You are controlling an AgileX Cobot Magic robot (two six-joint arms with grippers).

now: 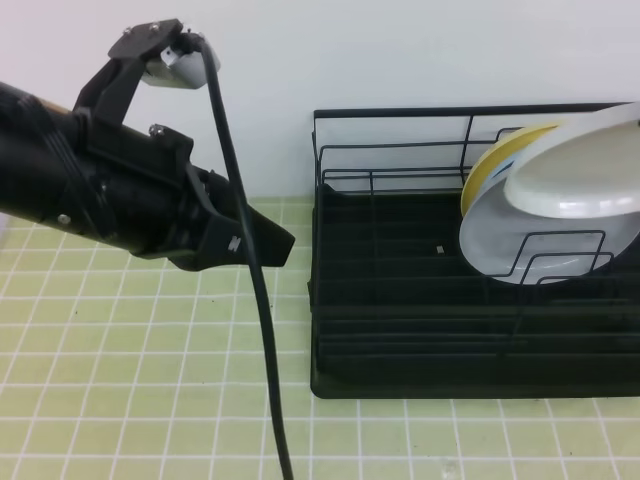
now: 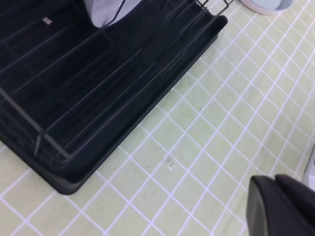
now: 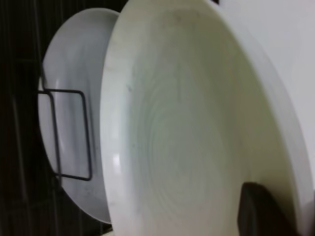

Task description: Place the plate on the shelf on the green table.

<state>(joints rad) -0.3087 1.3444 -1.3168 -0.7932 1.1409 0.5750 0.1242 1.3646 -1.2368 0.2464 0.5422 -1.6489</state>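
Observation:
The plate (image 1: 580, 170), white and glossy, hangs tilted over the right end of the shelf (image 1: 400, 330), a black wire rack on the green table (image 1: 120, 380). In the right wrist view the plate (image 3: 187, 137) fills the frame, and one dark finger (image 3: 263, 211) of my right gripper presses on its rim; the other finger is hidden. My left gripper (image 1: 272, 245) hovers shut and empty above the tiles, left of the shelf. Its closed fingertips (image 2: 280, 206) show at the lower right of the left wrist view.
A grey-white plate (image 1: 520, 245) leans in a wire divider just under the held plate, with a yellow plate (image 1: 490, 165) behind it. A black cable (image 1: 255, 300) hangs down from the left arm. A pale-blue plate (image 2: 266, 5) lies on the tiles beyond the shelf.

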